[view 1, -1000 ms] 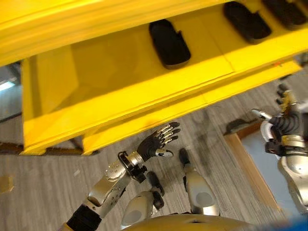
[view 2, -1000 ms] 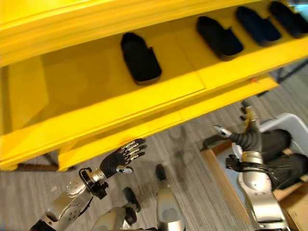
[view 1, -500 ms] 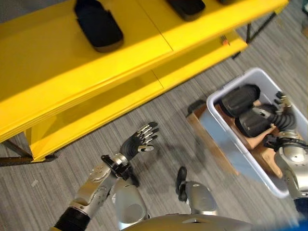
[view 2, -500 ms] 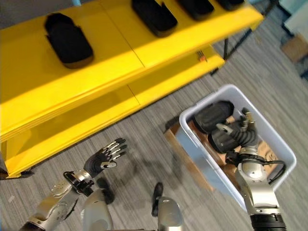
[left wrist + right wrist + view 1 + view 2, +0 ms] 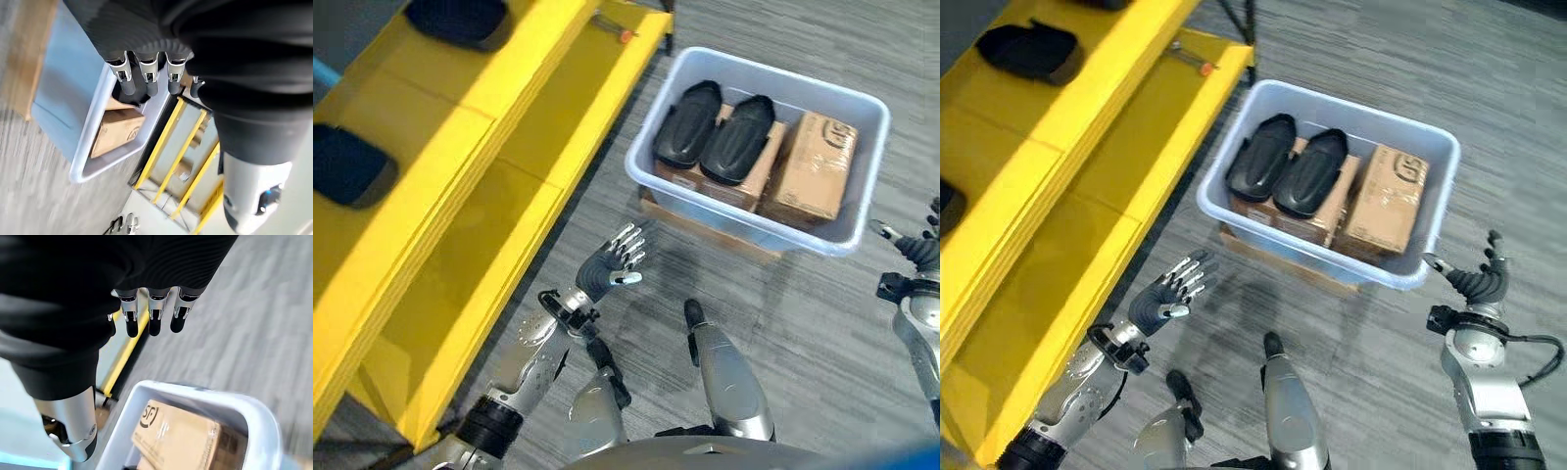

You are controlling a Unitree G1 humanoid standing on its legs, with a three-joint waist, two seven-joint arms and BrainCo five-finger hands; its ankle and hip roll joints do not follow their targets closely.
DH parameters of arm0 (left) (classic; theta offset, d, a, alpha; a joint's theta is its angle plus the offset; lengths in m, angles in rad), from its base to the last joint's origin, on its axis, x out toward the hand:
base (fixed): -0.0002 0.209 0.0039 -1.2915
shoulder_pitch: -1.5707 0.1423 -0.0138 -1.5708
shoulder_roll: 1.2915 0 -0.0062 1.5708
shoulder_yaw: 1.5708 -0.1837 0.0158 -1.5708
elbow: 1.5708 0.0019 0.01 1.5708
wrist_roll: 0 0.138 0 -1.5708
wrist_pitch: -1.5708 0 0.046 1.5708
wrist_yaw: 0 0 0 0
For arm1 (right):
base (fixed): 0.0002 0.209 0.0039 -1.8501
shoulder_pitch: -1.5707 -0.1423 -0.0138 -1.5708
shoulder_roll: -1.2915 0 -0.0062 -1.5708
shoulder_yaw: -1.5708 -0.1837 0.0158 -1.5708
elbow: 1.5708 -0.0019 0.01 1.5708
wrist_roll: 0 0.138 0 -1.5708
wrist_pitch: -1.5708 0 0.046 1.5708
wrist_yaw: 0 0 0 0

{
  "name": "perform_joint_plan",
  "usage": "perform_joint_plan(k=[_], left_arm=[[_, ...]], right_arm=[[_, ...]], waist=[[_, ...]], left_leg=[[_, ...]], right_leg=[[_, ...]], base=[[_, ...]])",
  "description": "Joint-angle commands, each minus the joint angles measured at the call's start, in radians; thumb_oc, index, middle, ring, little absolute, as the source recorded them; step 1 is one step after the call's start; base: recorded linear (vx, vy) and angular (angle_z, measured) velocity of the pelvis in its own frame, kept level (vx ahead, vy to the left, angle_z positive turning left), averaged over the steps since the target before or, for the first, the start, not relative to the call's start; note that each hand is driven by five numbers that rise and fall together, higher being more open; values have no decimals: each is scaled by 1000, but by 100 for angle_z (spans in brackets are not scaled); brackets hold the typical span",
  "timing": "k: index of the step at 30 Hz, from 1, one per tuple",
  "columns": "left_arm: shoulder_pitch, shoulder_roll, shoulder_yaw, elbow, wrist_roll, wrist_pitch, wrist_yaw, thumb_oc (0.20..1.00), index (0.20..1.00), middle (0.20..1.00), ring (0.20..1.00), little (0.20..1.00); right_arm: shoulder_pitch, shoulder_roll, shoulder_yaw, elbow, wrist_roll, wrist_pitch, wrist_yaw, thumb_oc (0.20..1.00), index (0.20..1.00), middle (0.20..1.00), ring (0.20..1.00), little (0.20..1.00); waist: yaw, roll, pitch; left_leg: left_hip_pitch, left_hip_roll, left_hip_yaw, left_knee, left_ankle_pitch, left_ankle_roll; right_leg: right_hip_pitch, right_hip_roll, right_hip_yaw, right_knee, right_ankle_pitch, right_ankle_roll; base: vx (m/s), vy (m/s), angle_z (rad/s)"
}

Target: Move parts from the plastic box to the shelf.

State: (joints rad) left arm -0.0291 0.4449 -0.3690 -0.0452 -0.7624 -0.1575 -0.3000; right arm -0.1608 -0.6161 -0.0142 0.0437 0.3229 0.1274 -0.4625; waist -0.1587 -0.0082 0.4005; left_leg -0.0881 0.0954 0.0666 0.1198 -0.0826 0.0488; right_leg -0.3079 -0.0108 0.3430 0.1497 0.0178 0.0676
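Grey carpet floor (image 5: 822, 323) is seen beneath everything, with no table in sight. At the left a yellow shelf (image 5: 460, 147) runs along, and at least three dark parts (image 5: 347, 166) are already laid on its upper level. Beside the shelf's lower edge, the left robot hand (image 5: 610, 266) is held above the floor with its fingers straight and spread, and nothing is held in it. Further right, just past the end of the shelf, the plastic box (image 5: 1234, 162) is set on a wooden board (image 5: 1283, 262); two black parts (image 5: 1288, 168) are laid side by side inside it on top of cardboard cartons (image 5: 1386, 201), with one carton upright at the box's right end. At the far right the right robot hand (image 5: 1477, 281) is raised near the box's right corner, outside the rim, its fingers spread wide and nothing gripped. The step in hand is judged to be the approach to the box for a further part, no part yet being touched. For the next move, a hand would need to be brought over the rim and lowered onto one black part, and the fingers closed round its body before it is lifted clear of the wall.
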Motion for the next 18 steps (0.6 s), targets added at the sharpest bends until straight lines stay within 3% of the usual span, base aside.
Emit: perform_joint_plan(k=[1,5,8,12,18], left_arm=[[17,-25,22,-40,32,-67,41,1000,1000,1000,1000,1000],[-1,-39,-1,-10,76,-100,70,1000,1000,1000,1000,1000],[-20,-47,-21,-20,105,-125,80,1000,1000,1000,1000,1000],[-48,-62,-29,-28,89,-143,110,1000,1000,1000,1000,1000],[-91,-71,-34,-29,127,-104,108,1000,1000,1000,1000,1000]], right_arm=[[14,-47,-46,-56,-85,-36,30,1000,1000,1000,1000,1000],[13,-34,-23,-91,-157,-27,20,1000,1000,1000,1000,1000],[9,-39,-18,-106,-214,-8,9,1000,1000,1000,1000,1000],[25,-31,-1,-122,-253,-9,27,1000,1000,1000,1000,1000],[19,-22,18,-123,-250,-7,14,1000,1000,1000,1000,1000]], waist=[[-19,5,-42],[-53,25,-51],[-69,43,-54],[-84,59,-58],[-90,63,-58]], left_leg=[[-35,101,108,-2,80,-135],[30,94,206,-5,44,-131],[55,92,234,2,30,-126],[68,87,237,25,35,-126],[69,88,232,13,31,-128]], right_leg=[[49,-39,-316,30,-47,-29],[68,-70,-349,10,-33,-17],[64,-77,-350,37,-46,-19],[73,-70,-342,50,-61,-30],[65,-74,-332,51,-55,-23]], base=[[112,138,-282],[108,120,-92],[80,67,-25],[93,45,-2],[21,-40,-2]])
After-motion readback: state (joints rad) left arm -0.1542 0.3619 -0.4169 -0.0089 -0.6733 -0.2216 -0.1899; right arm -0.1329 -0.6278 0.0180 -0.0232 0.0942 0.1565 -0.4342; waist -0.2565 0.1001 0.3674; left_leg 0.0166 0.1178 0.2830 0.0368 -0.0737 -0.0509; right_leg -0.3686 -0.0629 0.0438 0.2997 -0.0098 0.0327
